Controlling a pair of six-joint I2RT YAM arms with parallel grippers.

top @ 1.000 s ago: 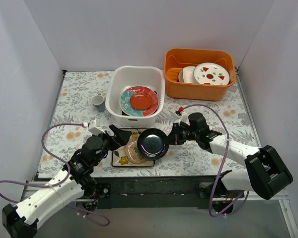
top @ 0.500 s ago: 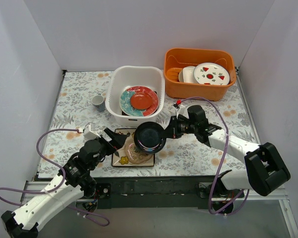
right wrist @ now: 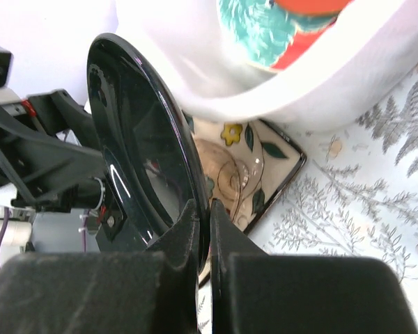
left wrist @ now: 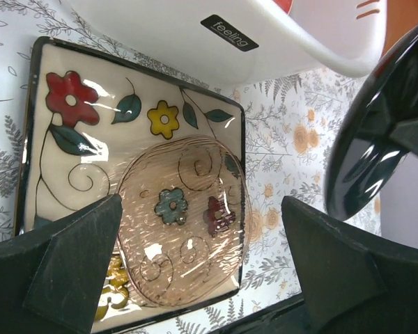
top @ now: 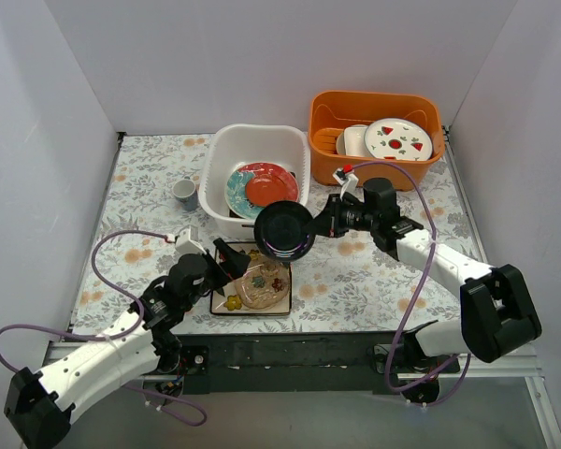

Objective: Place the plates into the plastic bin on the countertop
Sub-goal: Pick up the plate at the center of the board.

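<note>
My right gripper (top: 320, 228) is shut on the rim of the dark round plate (top: 284, 229), held tilted in the air by the front of the white plastic bin (top: 219, 171); the plate also shows in the right wrist view (right wrist: 136, 149). The bin holds the teal-and-red round plate (top: 237, 190) with the small red round plate (top: 266, 190) on it. The white square plate with coloured flowers (top: 228, 295) lies on the countertop (top: 374, 281) with a clear brownish round plate (left wrist: 184, 219) on it. My left gripper (left wrist: 195, 268) is open just above that square plate (left wrist: 76, 153).
An orange tub (top: 374, 110) at the back right holds a white round plate with red fruit marks (top: 397, 138) and a cup. A small blue-and-white cup (top: 184, 194) stands left of the bin. The black front edge (top: 290, 351) runs along the near side.
My right gripper has lifted the dark plate up and back toward the bin's front. My left gripper has moved a little lower over the square plate and stays open.
</note>
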